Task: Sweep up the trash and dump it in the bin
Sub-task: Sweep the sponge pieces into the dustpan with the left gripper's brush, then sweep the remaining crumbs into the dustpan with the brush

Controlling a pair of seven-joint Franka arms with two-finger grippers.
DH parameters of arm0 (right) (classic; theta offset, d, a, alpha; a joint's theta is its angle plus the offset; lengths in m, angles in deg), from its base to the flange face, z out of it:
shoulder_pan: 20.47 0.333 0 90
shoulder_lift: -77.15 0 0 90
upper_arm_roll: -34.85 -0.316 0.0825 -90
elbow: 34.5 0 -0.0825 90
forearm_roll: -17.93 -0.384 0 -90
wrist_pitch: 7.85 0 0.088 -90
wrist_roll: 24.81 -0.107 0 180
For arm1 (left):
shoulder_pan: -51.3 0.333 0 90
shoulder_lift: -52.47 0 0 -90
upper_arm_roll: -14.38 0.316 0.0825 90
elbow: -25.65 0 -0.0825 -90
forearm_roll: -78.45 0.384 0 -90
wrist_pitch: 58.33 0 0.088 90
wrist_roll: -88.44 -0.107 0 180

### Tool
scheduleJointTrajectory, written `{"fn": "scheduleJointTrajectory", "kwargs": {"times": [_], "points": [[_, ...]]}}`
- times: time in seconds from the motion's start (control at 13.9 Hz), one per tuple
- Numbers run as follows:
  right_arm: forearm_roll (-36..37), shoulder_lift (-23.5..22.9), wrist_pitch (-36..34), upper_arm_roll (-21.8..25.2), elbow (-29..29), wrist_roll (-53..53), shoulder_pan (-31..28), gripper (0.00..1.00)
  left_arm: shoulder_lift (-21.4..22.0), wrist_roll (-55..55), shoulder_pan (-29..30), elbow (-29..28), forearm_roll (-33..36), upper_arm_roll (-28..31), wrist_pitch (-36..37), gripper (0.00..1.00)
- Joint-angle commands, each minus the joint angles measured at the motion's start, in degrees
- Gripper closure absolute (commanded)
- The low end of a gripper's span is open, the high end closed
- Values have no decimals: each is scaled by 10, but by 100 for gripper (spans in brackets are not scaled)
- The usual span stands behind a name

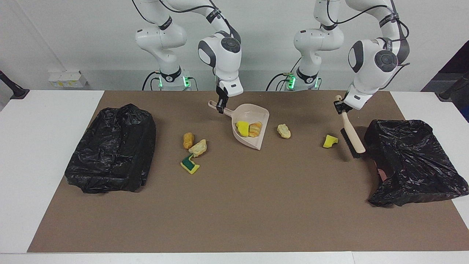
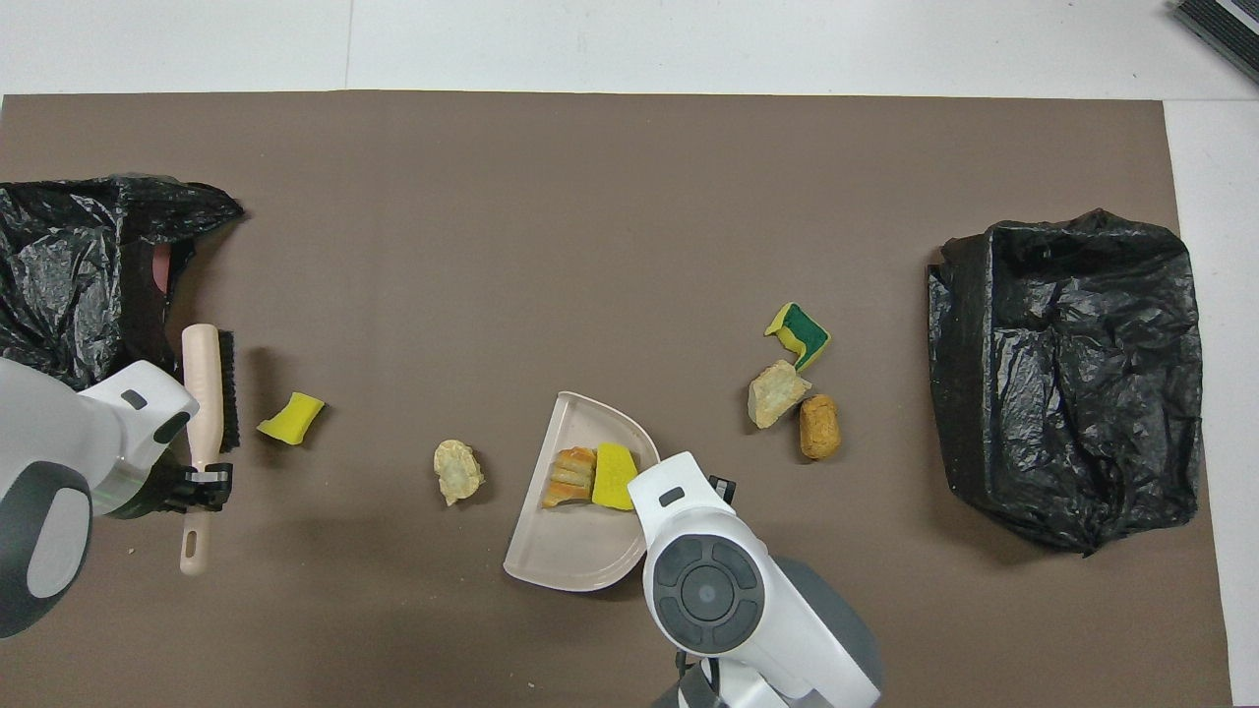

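Note:
My left gripper is shut on the handle of a beige brush, which hangs low between a yellow sponge bit and the black-bagged bin at the left arm's end. The brush's dark bristles face that sponge bit. My right gripper is shut on the handle of the beige dustpan. In the pan lie a yellow bit and a bread-like chunk. A pale chunk lies on the mat between pan and brush.
Toward the right arm's end lie an orange chunk, a tan chunk and a green-and-yellow sponge piece. A second black-bagged bin stands at that end. A brown mat covers the table.

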Motion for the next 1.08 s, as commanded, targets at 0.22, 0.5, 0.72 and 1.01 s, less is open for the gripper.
{"fn": "scheduleJointTrajectory", "kwargs": {"times": [0.22, 0.5, 0.72, 1.01], "points": [[-1, 0, 15, -3, -8, 10, -5, 100, 18, 81, -8, -64, 14, -66, -36, 100], [-1, 0, 13, -3, -8, 9, -5, 100, 13, 153, -9, -59, -9, -183, -44, 100], [-1, 0, 13, -3, -8, 9, -4, 100, 14, 184, -9, -42, -86, -268, -51, 100], [-1, 0, 12, -3, -8, 8, -4, 100, 10, 197, -2, -37, -118, -405, -70, 100]]}}
